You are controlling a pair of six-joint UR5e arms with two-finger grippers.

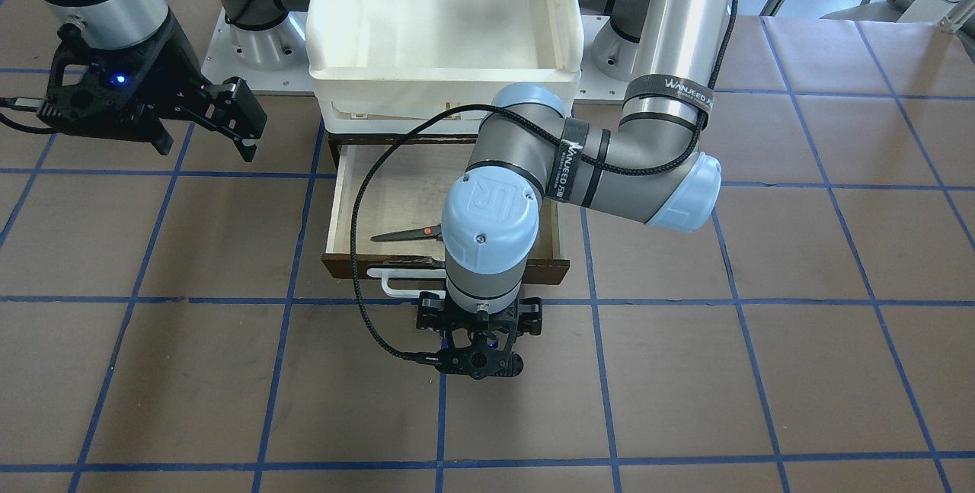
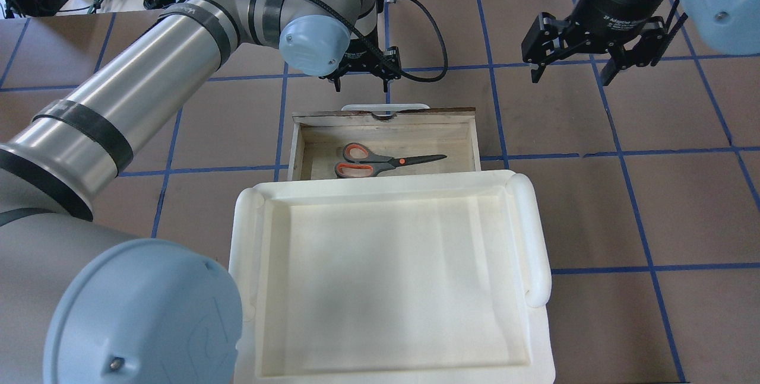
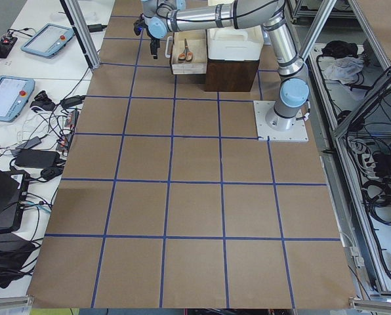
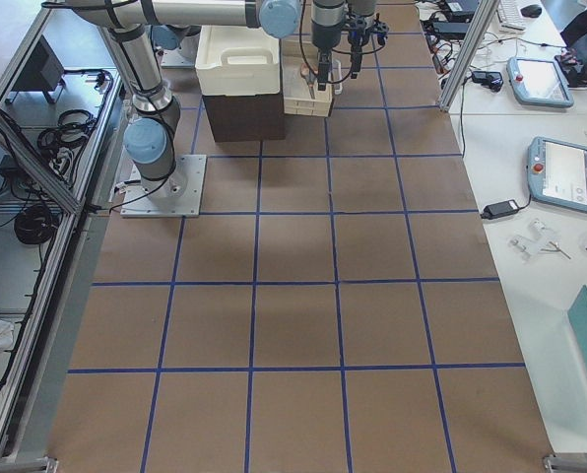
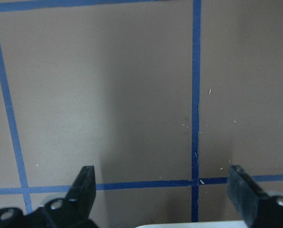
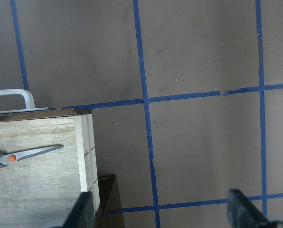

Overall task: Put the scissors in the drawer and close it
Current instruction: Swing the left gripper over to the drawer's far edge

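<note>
The scissors (image 2: 380, 160) lie flat inside the open drawer (image 2: 472, 135), blades pointing to the view's right; they also show in the front view (image 1: 407, 234) and the right wrist view (image 6: 25, 154). The drawer's white bar handle (image 1: 392, 283) faces away from the robot. My left gripper (image 2: 363, 78) is open and empty, just beyond the handle, low over the table; its fingers (image 5: 87, 183) frame bare table. My right gripper (image 2: 573, 69) is open and empty, hovering beyond and right of the drawer.
A white plastic tray (image 2: 534, 235) sits on top of the dark cabinet, over the drawer's rear. Brown table with blue tape grid (image 1: 685, 371) surrounds it. The left arm's black cable (image 1: 358, 249) loops over the drawer.
</note>
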